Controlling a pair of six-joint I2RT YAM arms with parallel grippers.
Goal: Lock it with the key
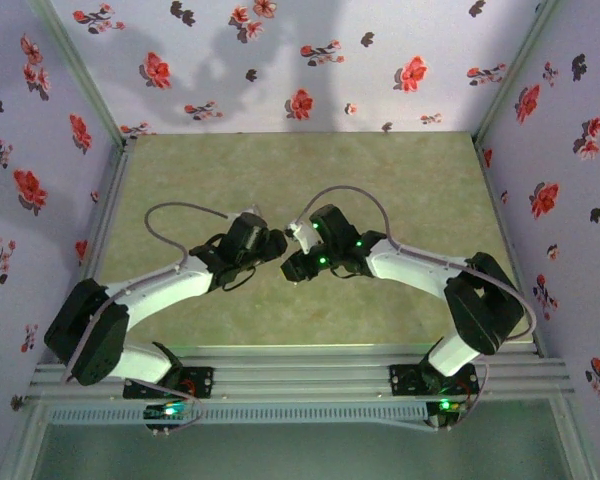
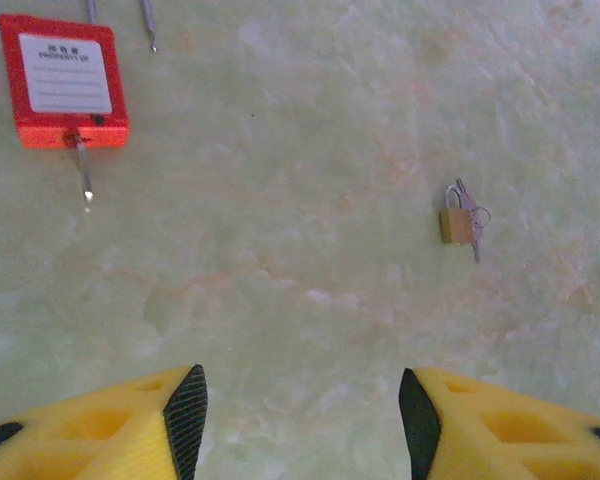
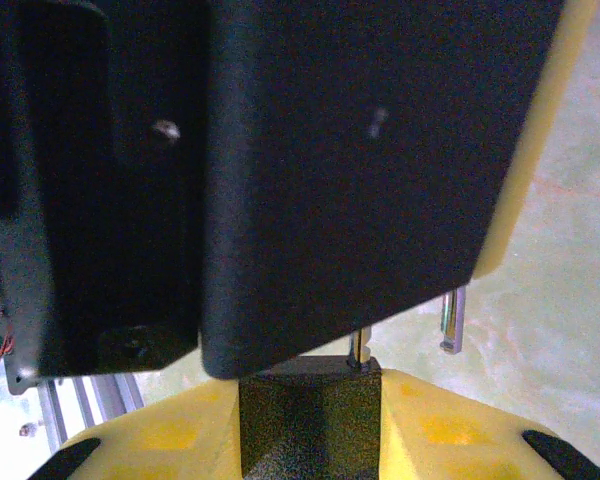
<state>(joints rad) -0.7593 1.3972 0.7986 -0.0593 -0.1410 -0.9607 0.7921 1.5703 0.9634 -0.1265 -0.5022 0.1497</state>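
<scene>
The left gripper hung over the table w/ its fingers well apart & nothing between the black pads. It was empty, prob. kept free for the key work. Far & left of it in the left wrist view was the red padlock, label side up, no fingers on it. It looked to be lying flat on the table, tho I couldn't be sure. A key stuck out of its near end, so it sat in the keyhole & prob. only needed a turn. One shackle leg ended short, off to the side of the body, so it looked unlatched.

The right gripper was clamped on a dark block w/ a metal post rising from its far end & a second post hanging free just right of it. Prob. a lock body held steady for the other arm, but in that shadow I couldn't tell its colour, nor if it was the red one. The left arm's black casing sat v. close in front.

Count: 2 grippers; 1 red padlock w/ 1 key; 1 small brass padlock w/ a little bunch of keys, no. too small to tell, well to the right; 1 dark block, 2 posts.
</scene>
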